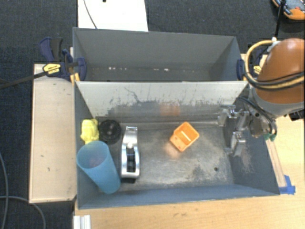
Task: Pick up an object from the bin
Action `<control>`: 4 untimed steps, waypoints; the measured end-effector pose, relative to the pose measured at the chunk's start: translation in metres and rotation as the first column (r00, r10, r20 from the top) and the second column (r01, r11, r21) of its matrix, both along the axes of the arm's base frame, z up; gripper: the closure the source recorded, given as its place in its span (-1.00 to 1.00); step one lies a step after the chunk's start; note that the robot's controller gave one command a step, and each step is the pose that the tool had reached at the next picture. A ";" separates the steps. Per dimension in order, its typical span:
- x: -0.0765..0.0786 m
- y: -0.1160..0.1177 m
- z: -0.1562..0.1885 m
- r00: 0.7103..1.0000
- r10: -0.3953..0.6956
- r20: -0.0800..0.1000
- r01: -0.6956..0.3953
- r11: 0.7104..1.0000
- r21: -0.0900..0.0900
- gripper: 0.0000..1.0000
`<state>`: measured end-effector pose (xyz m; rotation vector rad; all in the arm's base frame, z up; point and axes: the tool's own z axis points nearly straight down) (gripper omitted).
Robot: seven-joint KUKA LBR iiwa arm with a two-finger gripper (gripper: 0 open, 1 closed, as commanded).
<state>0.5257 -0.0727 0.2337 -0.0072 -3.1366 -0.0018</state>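
The metal end effector (234, 138) hangs low at the right end of the grey steel bin (200, 168), over bare, scuffed floor; we cannot tell whether it is apart or together. Nearest to it, well apart on its left, an open orange plastic box (184, 136) lies at mid-floor. Along the left wall we see a white and chrome tape dispenser (130, 152), a tipped blue plastic cup (99, 167), a black round disc (109, 130) and a lumpy yellow piece (89, 130).
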 end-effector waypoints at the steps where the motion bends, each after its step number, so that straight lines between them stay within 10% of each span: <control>1: 0.001 0.000 0.004 1.000 0.002 0.008 -0.002 1.000 -0.001 -1.00; 4: 0.024 0.094 -0.097 0.990 -0.144 0.008 0.144 0.990 0.003 -1.00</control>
